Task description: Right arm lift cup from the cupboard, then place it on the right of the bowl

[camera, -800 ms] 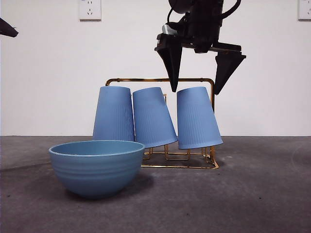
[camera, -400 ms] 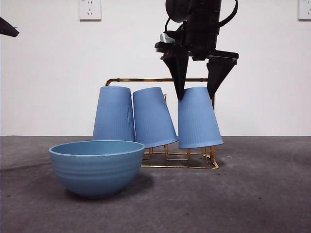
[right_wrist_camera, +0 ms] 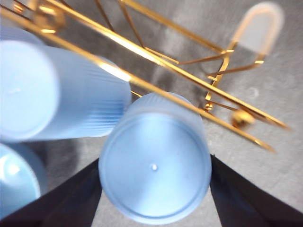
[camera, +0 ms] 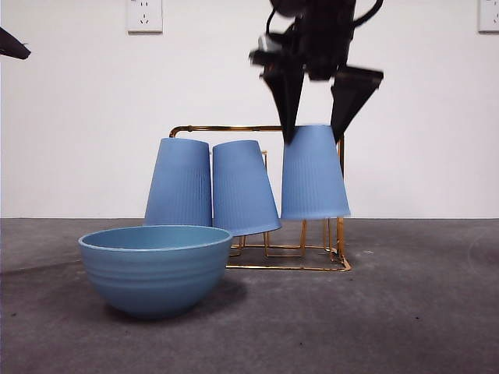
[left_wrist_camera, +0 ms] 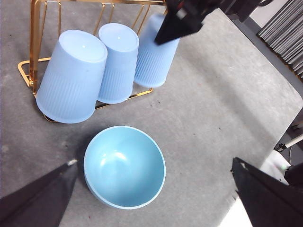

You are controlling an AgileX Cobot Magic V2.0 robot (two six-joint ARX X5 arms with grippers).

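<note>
My right gripper (camera: 316, 117) comes down from above and is shut on the narrow base of the rightmost blue cup (camera: 314, 175). It holds the cup upside down and upright, raised a little over the gold wire cupboard (camera: 226, 128). In the right wrist view the cup (right_wrist_camera: 154, 182) sits between my jaws, above the cupboard's wire (right_wrist_camera: 189, 71). Two more blue cups (camera: 181, 183) (camera: 242, 187) hang upside down on the cupboard. The light-blue bowl (camera: 156, 265) stands in front of it to the left. My left gripper (left_wrist_camera: 154, 163) is open, high above the bowl (left_wrist_camera: 124, 166).
The cupboard's upright pegs (camera: 302, 234) show under the raised cup. Grey table (camera: 421, 312) stretches to the right of the bowl and cupboard. A white wall with a socket (camera: 144, 14) is behind. The left arm's tip (camera: 12, 45) shows at the top left.
My right gripper came down, closed on the rightmost cup's base and raised it. The cup went from tilted to upright and now sits higher than the other two.
</note>
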